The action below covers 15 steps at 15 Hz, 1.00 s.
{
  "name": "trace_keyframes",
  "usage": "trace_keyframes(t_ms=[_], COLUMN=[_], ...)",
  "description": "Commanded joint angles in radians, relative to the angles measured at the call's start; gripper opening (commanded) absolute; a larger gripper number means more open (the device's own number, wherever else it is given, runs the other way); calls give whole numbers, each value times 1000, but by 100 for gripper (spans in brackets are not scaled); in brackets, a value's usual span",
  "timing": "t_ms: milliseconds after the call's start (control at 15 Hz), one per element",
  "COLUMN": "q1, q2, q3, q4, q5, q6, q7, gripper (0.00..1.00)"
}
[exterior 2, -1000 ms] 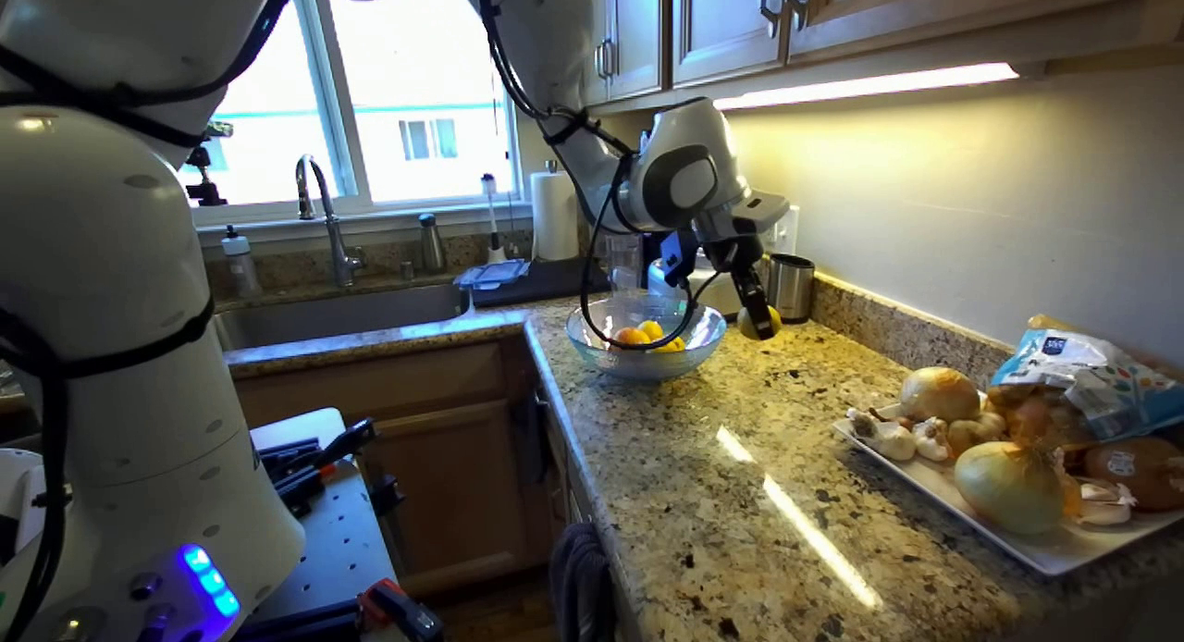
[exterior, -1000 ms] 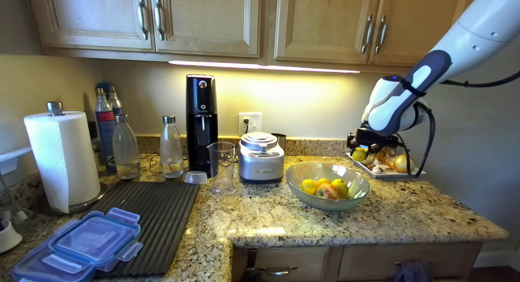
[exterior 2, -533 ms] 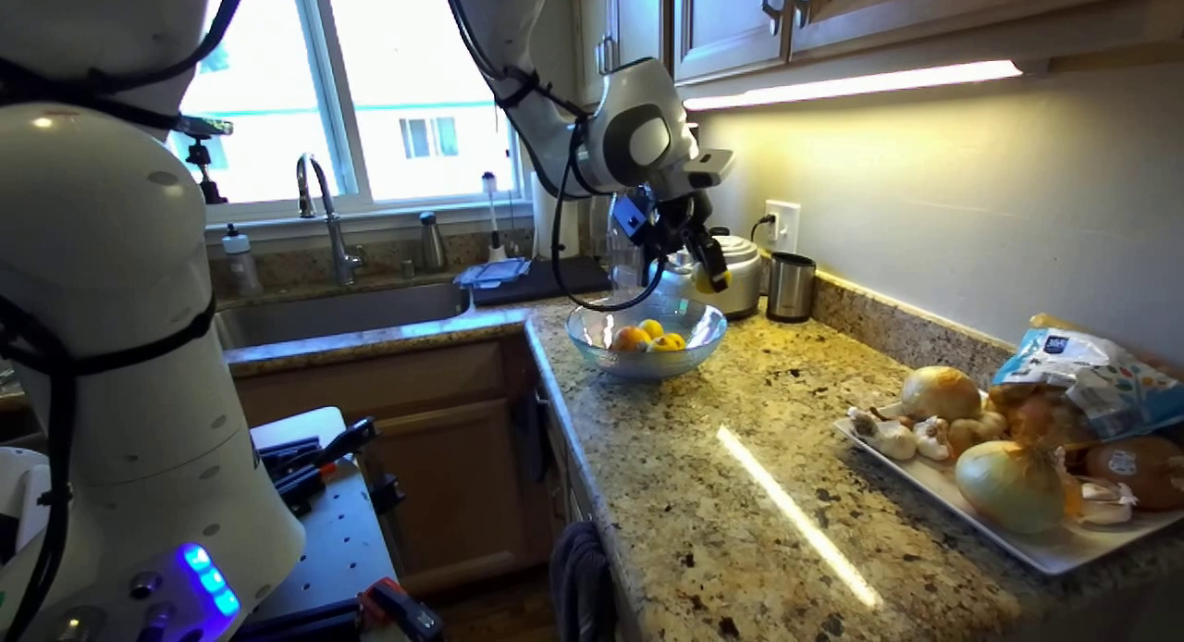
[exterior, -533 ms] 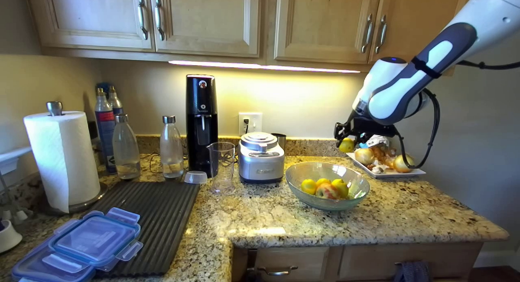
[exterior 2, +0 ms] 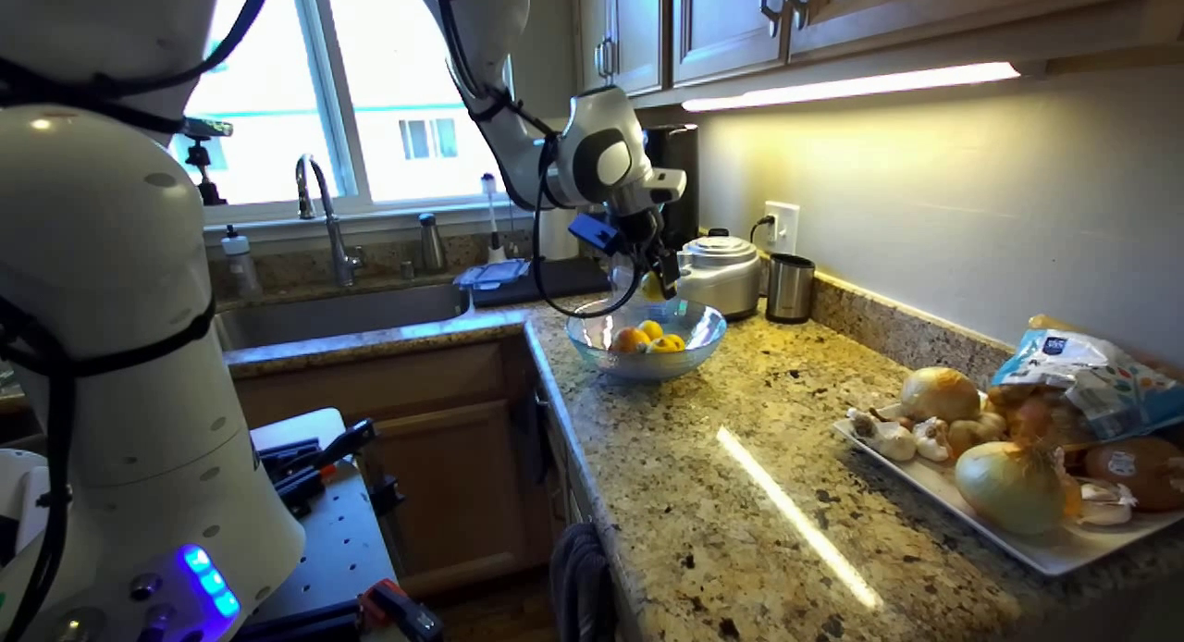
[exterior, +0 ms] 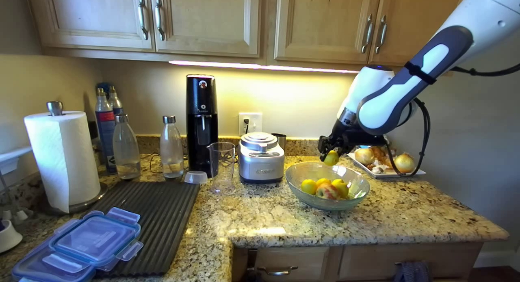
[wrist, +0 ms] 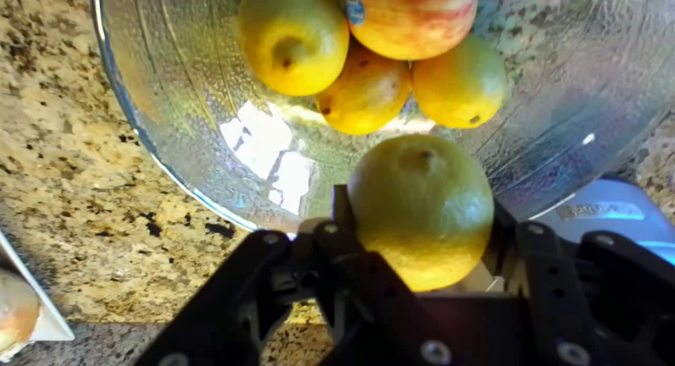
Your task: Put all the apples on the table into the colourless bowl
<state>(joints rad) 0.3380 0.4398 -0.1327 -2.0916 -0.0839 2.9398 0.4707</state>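
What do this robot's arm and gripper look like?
The glossy white, rounded-segment arm has dark grey panels, black straps and thin black cables; its white, rounded base shows three lit blue bars. The black, two-fingered gripper has jointed links and round silver-coloured screws. A small box-shaped fitting near it looks blue in an exterior view.

The wrist view's edges cut off the red-streaked apple (wrist: 414,18), the glass bowl (wrist: 179,113) and an onion (wrist: 15,305); the gripper (wrist: 421,213) is blurred there. In an exterior view a finger (exterior 2: 668,277) partly hides the yellow-green fruit (exterior 2: 650,288). Lettering on the silver appliance (exterior: 260,162) is too small to read.
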Motion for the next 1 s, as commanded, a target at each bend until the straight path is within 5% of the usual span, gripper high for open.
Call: trace_keyframes(t_ms=[0,400,467,533,933], q1=[-39,-22,-17,-11,51], q2=[65,158,160,151,31], q3=[41,17,12,7,-70], q4=[14,66,74,71,-2], q5=[10,1,1,-2,-36], q6=[32,41,36,33,-35], q7=[-98,-152,-154,-156,-140], gripper=[31,31,49,80,100])
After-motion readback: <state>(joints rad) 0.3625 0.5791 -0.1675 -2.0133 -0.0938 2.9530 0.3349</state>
